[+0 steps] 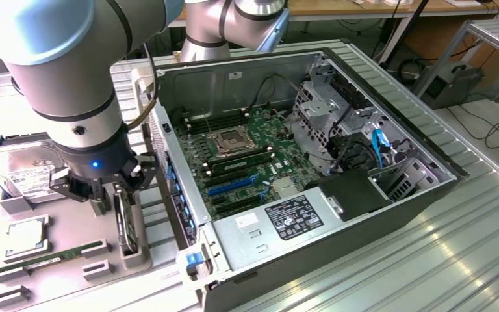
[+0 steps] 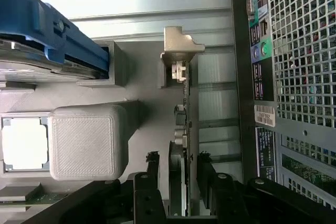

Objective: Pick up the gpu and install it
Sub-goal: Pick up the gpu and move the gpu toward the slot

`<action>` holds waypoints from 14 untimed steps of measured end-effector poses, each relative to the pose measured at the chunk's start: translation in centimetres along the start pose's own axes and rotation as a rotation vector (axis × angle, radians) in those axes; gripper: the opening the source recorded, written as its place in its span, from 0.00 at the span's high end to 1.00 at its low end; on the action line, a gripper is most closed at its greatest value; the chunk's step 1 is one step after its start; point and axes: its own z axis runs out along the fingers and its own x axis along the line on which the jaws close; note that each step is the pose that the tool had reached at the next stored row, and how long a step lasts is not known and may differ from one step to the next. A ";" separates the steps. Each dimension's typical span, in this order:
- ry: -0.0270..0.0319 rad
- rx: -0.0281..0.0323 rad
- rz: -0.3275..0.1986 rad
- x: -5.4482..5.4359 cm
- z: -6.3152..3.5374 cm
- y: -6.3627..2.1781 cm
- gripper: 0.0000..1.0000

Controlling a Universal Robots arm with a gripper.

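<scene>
As the wrist view reveals, wide-spread fingers (image 2: pixel 153 167) flank the edge-standing gpu (image 2: pixel 178 174).

No text legible; power supply label (image 1: pixel 294 218) print too small.

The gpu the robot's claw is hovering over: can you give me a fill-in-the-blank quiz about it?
1. The gripper is ____, not shut, with one finger on each side of the gpu.
2. The gpu stands on its ____ in a grey holder.
3. In the exterior view, the computer case lies to the holder's ____.
Missing words: open; edge; right.
</scene>
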 end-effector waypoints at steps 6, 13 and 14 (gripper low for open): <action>-0.0001 -0.0001 0.000 0.0 0.01 0.00 0.72; -0.0001 -0.0001 0.000 0.0 0.01 0.00 0.74; -0.0001 -0.0001 0.000 0.0 0.01 0.00 0.74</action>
